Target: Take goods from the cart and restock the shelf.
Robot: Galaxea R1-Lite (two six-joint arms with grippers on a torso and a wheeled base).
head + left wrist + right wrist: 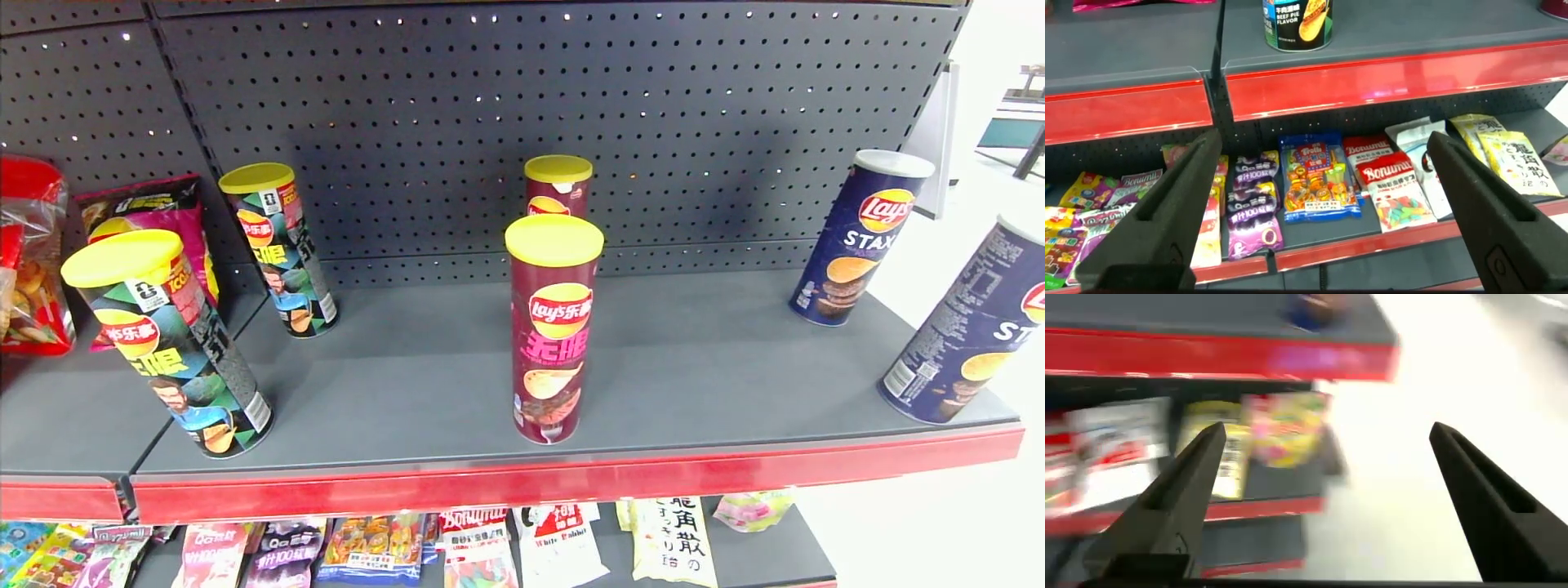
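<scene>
On the grey shelf [702,359] with a red front edge stand several chip cans. A maroon can with a yellow lid [553,327] stands near the front middle, a second maroon can [558,184] behind it. Two green-patterned cans [167,343] [279,247] stand at the left, two dark blue cans [865,237] [971,327] at the right. My left gripper [1323,204] is open with nothing between its fingers, facing the lower shelf of snack bags [1319,180]. My right gripper [1327,498] is open and empty, near the shelf's right end [1372,359].
Snack bags [33,253] lean at the far left of the upper shelf. The lower shelf holds several candy and snack packets [490,547]. A pegboard back wall [571,106] closes the shelf behind. Bare white floor [963,523] lies right of the shelf.
</scene>
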